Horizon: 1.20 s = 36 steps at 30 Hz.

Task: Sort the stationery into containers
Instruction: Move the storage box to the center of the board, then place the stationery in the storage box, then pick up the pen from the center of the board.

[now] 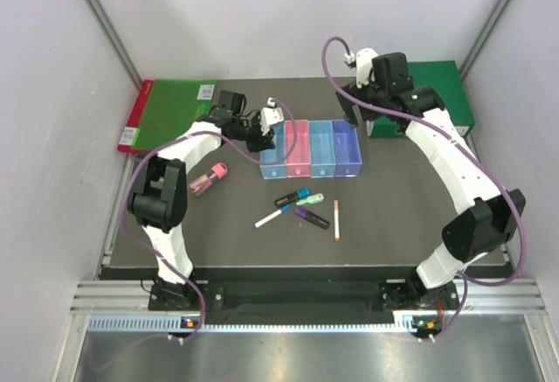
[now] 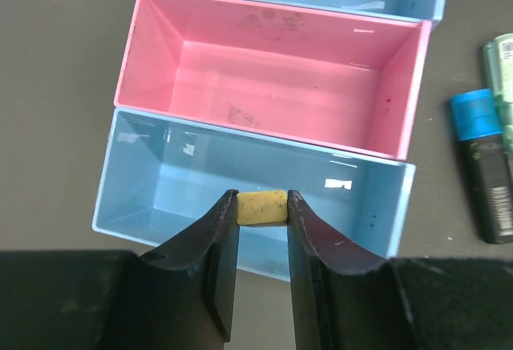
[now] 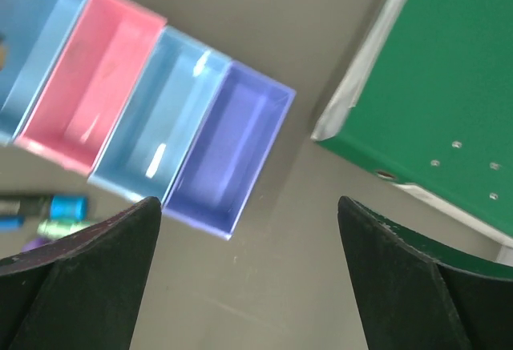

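My left gripper [image 2: 262, 210] is shut on a small yellow block [image 2: 262, 206], held over the near end of the light blue bin [image 2: 160, 182]; the pink bin [image 2: 272, 78] beside it is empty. The row of four containers [image 1: 310, 148] sits mid-table. My right gripper [image 3: 247, 203] hangs open and empty above bare table, between the purple-blue bin [image 3: 228, 154] and the green binder [image 3: 433, 86]. In front of the bins lie a black-blue marker [image 1: 292, 197], a mint green one [image 1: 310, 199], a purple-black one [image 1: 312, 218], a white-blue pen [image 1: 272, 217] and a thin pink-white pen [image 1: 337, 220].
A stubby pink piece [image 1: 210, 177] lies left of the bins, close to the left arm. At the back left lies a flat green folder [image 1: 170, 113] with a red edge. The dark green binder [image 1: 432, 93] stands at the back right. White walls close in three sides.
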Tool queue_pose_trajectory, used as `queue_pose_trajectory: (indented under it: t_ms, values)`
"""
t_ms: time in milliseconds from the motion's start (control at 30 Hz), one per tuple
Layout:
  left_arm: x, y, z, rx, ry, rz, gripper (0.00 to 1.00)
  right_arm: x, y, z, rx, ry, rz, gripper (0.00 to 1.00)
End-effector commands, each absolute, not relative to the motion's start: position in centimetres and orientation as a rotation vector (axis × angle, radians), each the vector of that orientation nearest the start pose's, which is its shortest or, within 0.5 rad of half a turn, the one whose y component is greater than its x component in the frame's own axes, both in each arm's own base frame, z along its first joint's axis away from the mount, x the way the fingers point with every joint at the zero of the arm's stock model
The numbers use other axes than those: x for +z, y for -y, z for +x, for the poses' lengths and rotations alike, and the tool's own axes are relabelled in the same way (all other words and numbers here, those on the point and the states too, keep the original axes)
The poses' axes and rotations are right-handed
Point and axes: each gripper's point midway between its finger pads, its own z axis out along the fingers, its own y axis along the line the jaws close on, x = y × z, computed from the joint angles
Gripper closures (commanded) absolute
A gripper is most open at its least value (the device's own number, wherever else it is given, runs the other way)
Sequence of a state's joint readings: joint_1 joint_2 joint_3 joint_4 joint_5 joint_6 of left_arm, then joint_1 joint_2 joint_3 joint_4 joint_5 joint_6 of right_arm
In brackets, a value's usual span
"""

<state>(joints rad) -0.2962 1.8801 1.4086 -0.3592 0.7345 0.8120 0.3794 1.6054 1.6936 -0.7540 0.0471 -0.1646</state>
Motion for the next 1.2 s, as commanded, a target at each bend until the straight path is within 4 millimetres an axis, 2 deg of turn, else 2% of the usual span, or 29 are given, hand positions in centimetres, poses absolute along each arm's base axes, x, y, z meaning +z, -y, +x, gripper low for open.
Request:
queue_pose_trajectory:
  t_ms: [0, 100, 167, 267, 367, 400, 533, 600, 633, 667, 700, 733, 767, 833, 867, 933, 967, 1067, 1167]
  values:
    - [13.7, 23.9, 44.6, -0.537, -1.568, 1.481, 0.59, 27.0, -16.6, 37.6, 0.195, -2.127, -0.827, 0.07]
    - [13.4, 23.8, 44.5, -0.530, -1.559, 1.498, 0.52, 26.8, -16.8, 36.6, 0.201, -2.122, -0.876, 0.06]
    - [13.6, 23.9, 44.4, -0.536, -1.557, 1.493, 0.41, 27.1, -16.6, 36.3, 0.197, -2.113, -0.889, 0.05]
    - [14.1, 24.0, 44.1, -0.543, -1.542, 1.493, 0.38, 27.6, -16.3, 36.0, 0.178, -2.097, -0.891, 0.05]
    - [16.1, 24.3, 43.6, -0.540, -1.510, 1.489, 0.39, 27.8, -15.6, 35.5, 0.152, -2.098, -0.887, 0.04]
    - [18.0, 24.5, 43.1, -0.526, -1.465, 1.494, 0.40, 27.8, -15.5, 35.5, 0.142, -2.098, -0.887, 0.04]
    - [21.1, 25.6, 38.7, -0.561, -1.345, 1.595, 0.38, 27.9, -14.3, 34.7, 0.098, -2.089, -0.869, 0.03]
    - [21.5, 26.5, 34.9, -0.632, -1.321, 1.652, 0.37, 27.0, -14.6, 33.6, 0.135, -2.089, -0.927, 0.04]
    - [21.5, 26.8, 33.5, -0.652, -1.324, 1.667, 0.37, 26.8, -14.6, 32.4, 0.164, -2.088, -0.975, 0.05]
    - [21.9, 27.3, 31.3, -0.670, -1.309, 1.701, 0.37, 26.0, -15.5, 31.1, 0.242, -2.085, -1.039, 0.05]
    - [20.6, 27.1, 29.9, -0.680, -1.345, 1.725, 0.37, 25.5, -15.7, 30.4, 0.261, -2.082, -1.088, 0.07]
    - [20.2, 27.1, 28.9, -0.682, -1.366, 1.734, 0.37, 24.8, -15.7, 29.3, 0.282, -2.112, -1.121, 0.08]
    - [19.1, 26.9, 26.8, -0.702, -1.384, 1.756, 0.37, 23.9, -16.0, 28.6, 0.305, -2.132, -1.147, 0.09]
    - [17.7, 26.1, 25.2, -0.665, -1.415, 1.792, 0.37, 22.9, -16.1, 27.6, 0.328, -2.163, -1.171, 0.09]
    - [16.5, 25.4, 23.5, -0.658, -1.424, 1.818, 0.37, 21.6, -16.0, 27.2, 0.330, -2.190, -1.166, 0.10]
    - [14.9, 24.0, 22.4, -0.587, -1.409, 1.890, 0.37, 20.4, -16.0, 26.5, 0.353, -2.221, -1.144, 0.12]
    - [13.5, 23.0, 21.3, -0.565, -1.413, 1.926, 0.37, 18.9, -16.3, 25.9, 0.364, -2.248, -1.163, 0.12]
    - [11.0, 20.9, 20.4, -0.493, -1.433, 2.001, 0.37, 16.7, -17.0, 25.3, 0.393, -2.313, -1.131, 0.14]
    - [9.3, 19.8, 20.2, -0.458, -1.476, 2.059, 0.38, 15.5, -17.9, 25.8, 0.418, -2.343, -1.108, 0.18]
